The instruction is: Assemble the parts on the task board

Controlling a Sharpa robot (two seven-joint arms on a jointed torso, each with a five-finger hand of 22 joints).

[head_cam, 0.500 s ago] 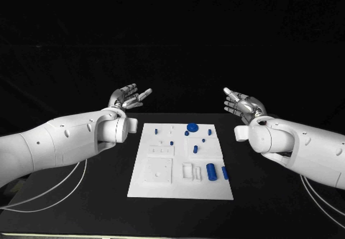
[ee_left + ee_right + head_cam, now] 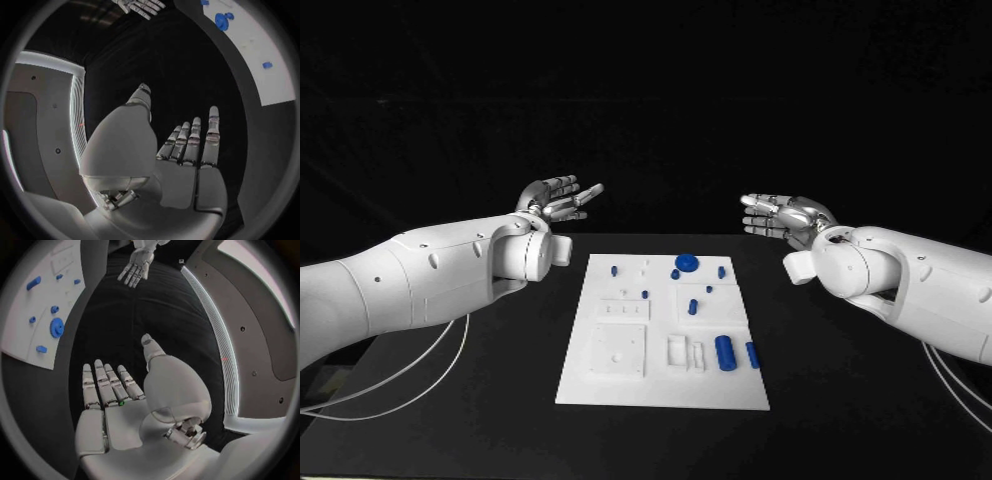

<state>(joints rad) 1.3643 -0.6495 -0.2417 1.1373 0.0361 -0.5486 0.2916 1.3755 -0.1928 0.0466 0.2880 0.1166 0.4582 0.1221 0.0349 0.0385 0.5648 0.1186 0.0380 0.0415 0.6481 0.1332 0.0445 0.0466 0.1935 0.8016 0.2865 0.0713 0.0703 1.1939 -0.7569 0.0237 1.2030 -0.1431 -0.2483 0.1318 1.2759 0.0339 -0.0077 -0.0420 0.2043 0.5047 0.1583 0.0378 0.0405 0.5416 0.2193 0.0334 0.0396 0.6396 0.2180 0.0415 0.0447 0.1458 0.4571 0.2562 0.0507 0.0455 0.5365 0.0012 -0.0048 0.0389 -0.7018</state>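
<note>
Task board: a flat white rectangular plate (image 2: 664, 335) lying in the middle of the black table (image 2: 473, 400), its long side running away from the robot.
Parts on the board: small blue plastic pieces. A round blue gear-like disc (image 2: 687, 262) sits near the board's far edge; a long blue cylinder (image 2: 726, 351) lies near the board's right edge, towards the near end, with a slimmer blue peg (image 2: 751, 354) just beside it. Several smaller blue bits dot the far half of the board.
Left hand: the silver many-fingered hand (image 2: 557, 200) hangs beyond the board's far left corner, well apart from it, fingers straight and spread, holding nothing.
Right hand: the matching silver hand (image 2: 783, 216) hangs beyond the board's far right corner, palm up, fingers apart, empty.
Cables: thin white cables (image 2: 387, 395) trail under the left arm, to the board's left.
</note>
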